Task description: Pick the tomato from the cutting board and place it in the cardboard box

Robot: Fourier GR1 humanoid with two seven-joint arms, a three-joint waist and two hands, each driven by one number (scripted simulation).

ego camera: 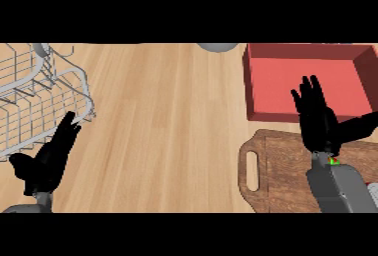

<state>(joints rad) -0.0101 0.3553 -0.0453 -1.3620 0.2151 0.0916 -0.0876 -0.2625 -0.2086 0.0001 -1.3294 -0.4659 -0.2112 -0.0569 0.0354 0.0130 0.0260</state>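
The box is red, open at the top and stands at the far right of the counter. In front of it lies a brown wooden cutting board with a handle slot on its left. My right hand is open, with fingers straight; it reaches over the board's far edge and the box's near wall, thumb out to the right. A small red patch shows at the right edge beside my right forearm; I cannot tell whether it is the tomato. My left hand rests open at the lower left, fingers up.
A white wire basket stands at the left, and my left hand's fingertips are by its near corner. A grey round object shows at the top edge. Bare wooden counter lies between basket and board.
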